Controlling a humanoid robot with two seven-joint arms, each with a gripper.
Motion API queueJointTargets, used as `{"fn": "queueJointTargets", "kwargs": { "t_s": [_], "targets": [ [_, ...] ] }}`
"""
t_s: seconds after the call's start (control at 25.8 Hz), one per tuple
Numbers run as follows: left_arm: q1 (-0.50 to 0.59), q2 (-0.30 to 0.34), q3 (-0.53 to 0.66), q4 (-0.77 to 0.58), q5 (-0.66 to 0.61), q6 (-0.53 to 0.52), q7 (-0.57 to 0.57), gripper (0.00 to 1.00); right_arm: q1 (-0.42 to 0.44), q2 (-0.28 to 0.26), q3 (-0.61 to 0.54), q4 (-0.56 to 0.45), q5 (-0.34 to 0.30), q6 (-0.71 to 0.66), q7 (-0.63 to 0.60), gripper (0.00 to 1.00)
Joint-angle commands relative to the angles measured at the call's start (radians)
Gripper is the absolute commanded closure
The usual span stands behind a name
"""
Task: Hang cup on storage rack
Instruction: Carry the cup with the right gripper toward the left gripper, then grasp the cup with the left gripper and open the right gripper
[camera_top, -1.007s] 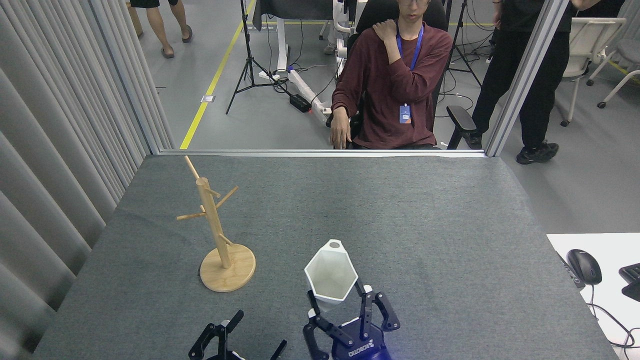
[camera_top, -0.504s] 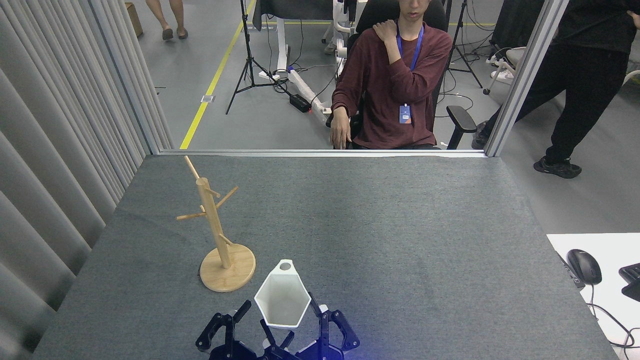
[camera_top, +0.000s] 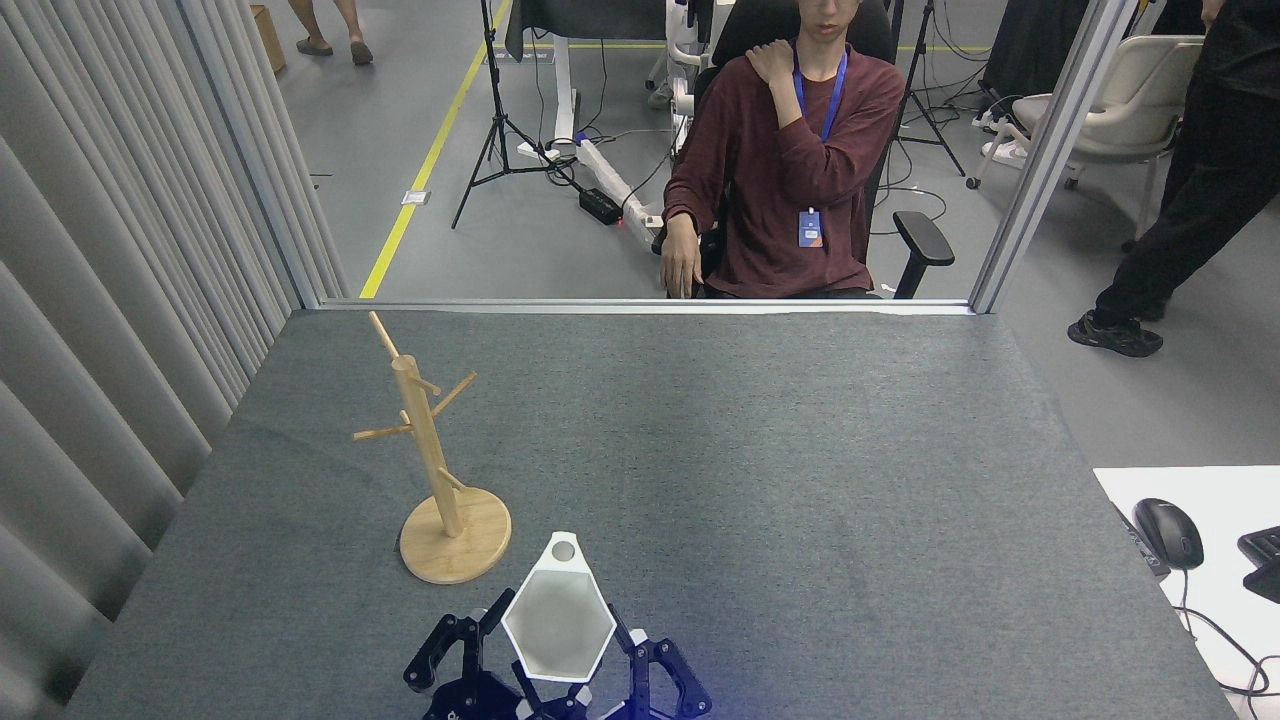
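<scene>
Down at the near edge of the worktop (camera_top: 800, 450), the cup (camera_top: 558, 628) sits between both end effectors, mouth facing up toward the camera, its tab handle (camera_top: 563, 549) with the round hole pointing away toward the rack (camera_top: 432, 462). The right end effector (camera_top: 610, 665) looks clamped on the cup's lower right side, dark fingers (camera_top: 640, 672) pressed against the white wall. The left end effector (camera_top: 480, 645) is right up against the cup's left side too, but whether it grips or only flanks the cup, I cannot tell from here.

The rack stands just beyond and to the left, apart from the cup, its base (camera_top: 455, 548) close to the handle. Nothing hangs on it yet.

To my eye this looks like a handover or regrasp, getting the cup set for the hang. Doing it well means keeping that tab clear: no finger over the hole, since the hole has to take a peg. The right-hand peg (camera_top: 453, 394) angling up looks the easiest to reach. I'd lift first, then bring the hole in along the peg's own slant and let it slide down toward the pole (camera_top: 428, 450). The rack looks light, so a sideways nudge could tip it.
</scene>
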Motion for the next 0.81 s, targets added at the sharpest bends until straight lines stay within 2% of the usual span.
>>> {"fn": "queueJointTargets", "kwargs": {
  "t_s": [0.0, 0.15, 0.23, 0.39, 0.54, 0.66, 0.77],
  "targets": [
    [0.008, 0.0, -0.002, -0.001, 0.0, -0.014, 0.0, 0.0, -0.001, 0.001, 0.0, 0.001, -0.001, 0.001, -0.002, 0.44],
    [0.006, -0.001, -0.026, 0.0, -0.003, -0.008, 0.003, 0.02, -0.001, 0.003, 0.005, 0.001, -0.001, 0.001, -0.002, 0.44],
    [0.0, -0.001, -0.028, 0.0, -0.012, -0.005, 0.003, 0.22, -0.001, 0.003, 0.012, 0.001, -0.001, 0.002, -0.002, 0.43],
    [-0.007, -0.001, -0.029, 0.0, -0.014, -0.005, 0.009, 0.49, -0.001, 0.001, 0.025, 0.011, -0.001, 0.008, -0.002, 0.43],
    [-0.007, -0.001, -0.028, -0.001, -0.014, -0.005, 0.015, 0.5, -0.001, 0.001, 0.035, 0.012, -0.001, 0.008, -0.004, 0.43],
    [-0.007, -0.001, -0.028, 0.0, -0.014, -0.005, 0.016, 0.63, -0.001, 0.001, 0.038, 0.011, -0.001, 0.008, -0.004, 0.43],
    [-0.007, -0.001, -0.028, -0.001, -0.014, -0.006, 0.016, 0.7, -0.001, 0.001, 0.038, 0.011, 0.001, 0.008, -0.004, 0.43]
  ]
}}
